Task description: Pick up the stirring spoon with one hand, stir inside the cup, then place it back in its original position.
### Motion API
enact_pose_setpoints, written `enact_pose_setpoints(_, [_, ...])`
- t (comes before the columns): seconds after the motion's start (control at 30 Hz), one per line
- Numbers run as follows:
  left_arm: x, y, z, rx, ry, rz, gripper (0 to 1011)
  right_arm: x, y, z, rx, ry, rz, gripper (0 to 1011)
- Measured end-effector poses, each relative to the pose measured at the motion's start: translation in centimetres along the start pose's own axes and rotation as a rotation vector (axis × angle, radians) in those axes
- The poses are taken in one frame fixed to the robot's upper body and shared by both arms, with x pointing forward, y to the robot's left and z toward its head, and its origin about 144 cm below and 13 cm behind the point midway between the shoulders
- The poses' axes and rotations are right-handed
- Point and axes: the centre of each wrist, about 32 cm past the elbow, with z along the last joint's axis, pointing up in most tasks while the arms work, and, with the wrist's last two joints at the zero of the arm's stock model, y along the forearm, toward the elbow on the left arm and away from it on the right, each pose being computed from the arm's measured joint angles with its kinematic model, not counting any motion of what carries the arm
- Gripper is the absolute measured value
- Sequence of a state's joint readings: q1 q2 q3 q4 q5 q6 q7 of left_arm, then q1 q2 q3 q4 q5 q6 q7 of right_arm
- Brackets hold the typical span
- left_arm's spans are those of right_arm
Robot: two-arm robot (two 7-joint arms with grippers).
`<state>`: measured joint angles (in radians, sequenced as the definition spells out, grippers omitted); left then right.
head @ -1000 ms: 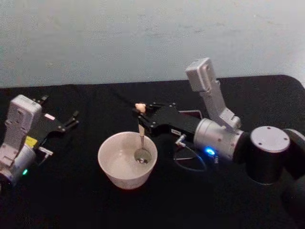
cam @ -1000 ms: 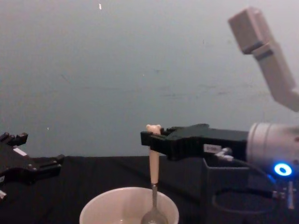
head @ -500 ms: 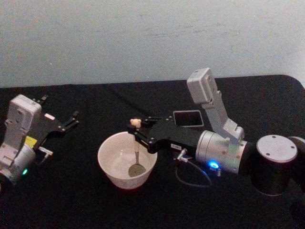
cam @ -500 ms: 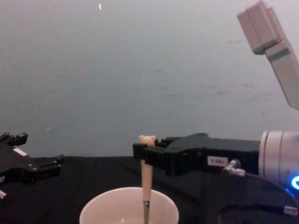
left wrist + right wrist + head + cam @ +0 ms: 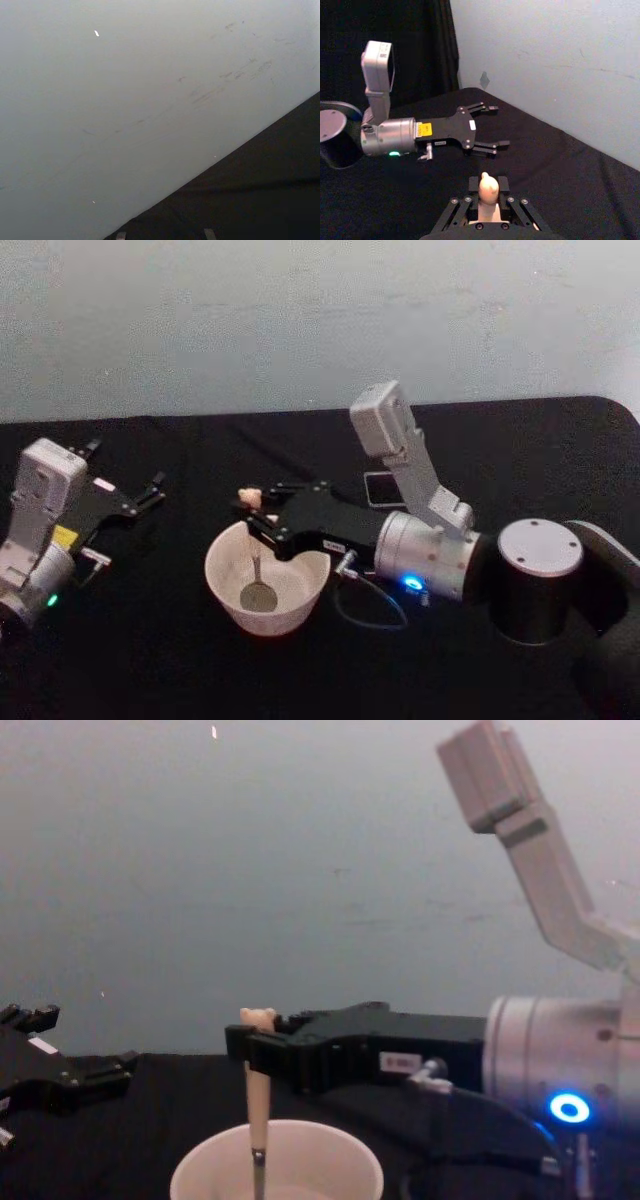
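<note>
Right gripper [image 5: 253, 508] clamped on the stirring spoon [image 5: 258, 570], bowl down inside the cup [image 5: 262, 620]; left gripper [image 5: 125, 466] idle, fingers spread, well left.

Smooth cup [image 5: 264, 617] — matt black cloth [image 5: 170, 665]

The small stirring spoon [image 5: 258, 594], shiny round metal bowl below a thin neck and a beige bear-headed handle, is standing nearly upright inside the wide round cream-white cup [image 5: 232, 608], with the right gripper [image 5: 252, 512] pinching its handle above the cup's rim. The dark grey square-sided holder box [image 5: 377, 490] is sitting behind and right of the cup, apart.
</note>
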<state>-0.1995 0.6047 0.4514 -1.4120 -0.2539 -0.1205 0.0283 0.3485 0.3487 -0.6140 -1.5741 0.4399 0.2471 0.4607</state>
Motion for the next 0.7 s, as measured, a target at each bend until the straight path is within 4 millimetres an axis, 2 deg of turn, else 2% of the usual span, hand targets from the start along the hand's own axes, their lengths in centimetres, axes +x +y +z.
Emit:
enact_pose_setpoints(0.4, [0.0, 0.0, 0.0, 0.0, 0.0, 0.0, 1001, 1.0, 2.3, 0.2, -0.003, 0.007, -0.069, 221])
enact_pose_setpoints(0.7, [0.0, 0.0, 0.0, 0.0, 0.0, 0.0, 1001, 2.1, 2.1, 0.2, -0.007, 0.006, -0.113, 218])
